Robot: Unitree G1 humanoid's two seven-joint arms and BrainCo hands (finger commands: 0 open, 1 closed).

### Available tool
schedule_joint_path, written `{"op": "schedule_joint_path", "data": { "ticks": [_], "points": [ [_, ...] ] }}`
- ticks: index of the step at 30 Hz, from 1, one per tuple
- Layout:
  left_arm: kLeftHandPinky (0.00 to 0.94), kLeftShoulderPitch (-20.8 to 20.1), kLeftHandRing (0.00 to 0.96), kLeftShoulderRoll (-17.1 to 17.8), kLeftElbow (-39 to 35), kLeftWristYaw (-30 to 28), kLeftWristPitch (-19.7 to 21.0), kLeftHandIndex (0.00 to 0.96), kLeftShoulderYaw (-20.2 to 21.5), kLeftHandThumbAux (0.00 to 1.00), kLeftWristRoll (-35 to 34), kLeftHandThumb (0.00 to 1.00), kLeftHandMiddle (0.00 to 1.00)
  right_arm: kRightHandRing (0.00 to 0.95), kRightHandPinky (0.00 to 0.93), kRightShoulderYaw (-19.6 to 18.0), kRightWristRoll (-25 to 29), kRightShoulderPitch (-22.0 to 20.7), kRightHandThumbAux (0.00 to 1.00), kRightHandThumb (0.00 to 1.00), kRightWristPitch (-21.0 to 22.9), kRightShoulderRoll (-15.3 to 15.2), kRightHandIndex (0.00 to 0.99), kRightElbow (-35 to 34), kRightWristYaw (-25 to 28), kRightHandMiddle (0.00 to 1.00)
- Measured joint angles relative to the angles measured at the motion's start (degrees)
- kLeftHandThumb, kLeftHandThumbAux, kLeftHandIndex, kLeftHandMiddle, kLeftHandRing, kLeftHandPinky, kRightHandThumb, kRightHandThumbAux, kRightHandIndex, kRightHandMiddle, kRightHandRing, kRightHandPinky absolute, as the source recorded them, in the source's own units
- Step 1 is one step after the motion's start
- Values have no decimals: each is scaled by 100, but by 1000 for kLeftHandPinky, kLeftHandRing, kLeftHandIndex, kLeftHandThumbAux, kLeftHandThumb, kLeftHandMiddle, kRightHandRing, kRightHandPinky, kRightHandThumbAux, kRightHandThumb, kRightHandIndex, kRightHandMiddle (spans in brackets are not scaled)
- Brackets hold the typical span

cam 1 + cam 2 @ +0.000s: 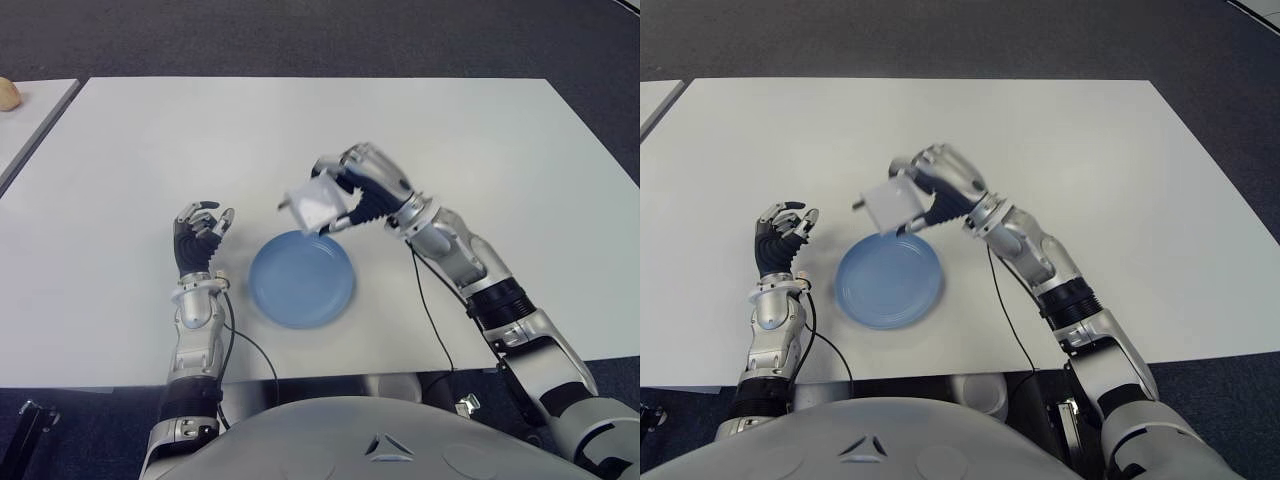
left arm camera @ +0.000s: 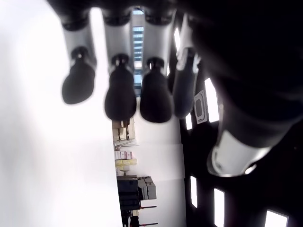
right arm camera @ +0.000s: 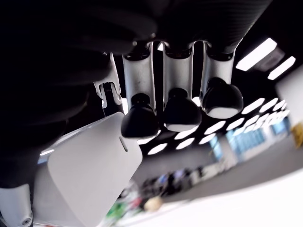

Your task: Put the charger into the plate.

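Note:
A white cube-shaped charger (image 1: pixel 316 204) is held in the air by my right hand (image 1: pixel 352 196), whose fingers curl around it; it hangs just above the far rim of the blue plate (image 1: pixel 301 279). The same charger (image 3: pixel 90 175) fills the lower left part of the right wrist view, with dark fingertips (image 3: pixel 140 121) against its upper face. The plate lies on the white table (image 1: pixel 140 160) near the front edge, with nothing in it. My left hand (image 1: pixel 196 240) shows to the left of the plate, fingers relaxed and holding nothing.
A second pale table (image 1: pixel 25 120) adjoins at the far left, with a small tan object (image 1: pixel 8 93) on it. Dark floor (image 1: pixel 320 35) lies beyond the table's far edge. A black cable (image 1: pixel 432 315) runs along my right forearm.

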Motion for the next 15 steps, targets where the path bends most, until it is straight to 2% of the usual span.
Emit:
{"op": "schedule_joint_path", "data": {
  "ticks": [6, 10, 15],
  "points": [
    [744, -1, 747, 3, 2, 0, 2, 439, 5, 721, 8, 707, 769, 888, 891, 243, -76, 7, 724, 706, -377, -26, 438, 332, 289, 922],
    [745, -13, 748, 7, 19, 0, 1, 439, 11, 721, 14, 707, 770, 898, 899, 374, -210, -76, 724, 706, -415, -103, 438, 500, 623, 929],
    [745, -14, 748, 20, 43, 0, -2, 439, 17, 721, 21, 707, 770, 893, 879, 523, -404, -109, 724, 705, -429, -107, 438, 814, 798, 926]
  ]
}}
